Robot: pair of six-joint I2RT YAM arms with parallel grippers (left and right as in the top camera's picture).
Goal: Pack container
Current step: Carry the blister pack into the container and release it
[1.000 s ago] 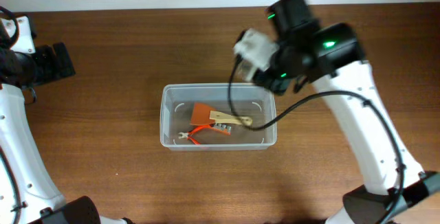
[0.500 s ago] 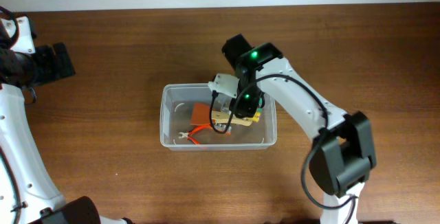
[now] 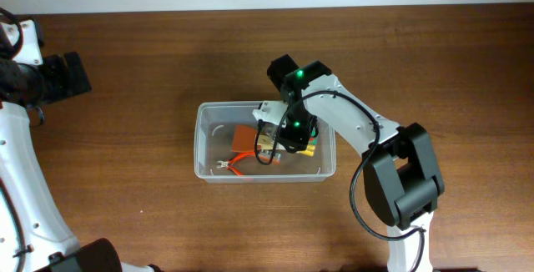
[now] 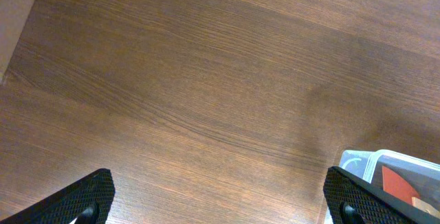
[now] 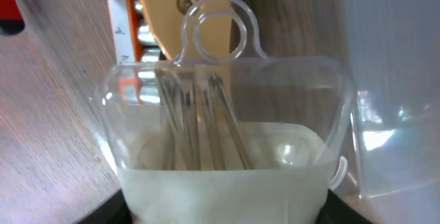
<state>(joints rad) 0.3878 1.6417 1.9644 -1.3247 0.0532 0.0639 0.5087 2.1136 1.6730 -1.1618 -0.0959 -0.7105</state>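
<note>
Two claws, one working. I read right claw (image 3: 285, 138) as letting go of clear packet (image 5: 227, 114), low inside container (image 3: 200, 143) at desk (image 3: 125, 180) centre, 3 o'clock end, where floor looks free beside orange tool (image 3: 244, 140). Left claw (image 4: 223, 200) spread empty, parked at 9 o'clock, leaving room.

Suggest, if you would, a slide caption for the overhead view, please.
Right gripper reaches into the clear container beside an orange tool; the left arm sits off to the side.
</note>
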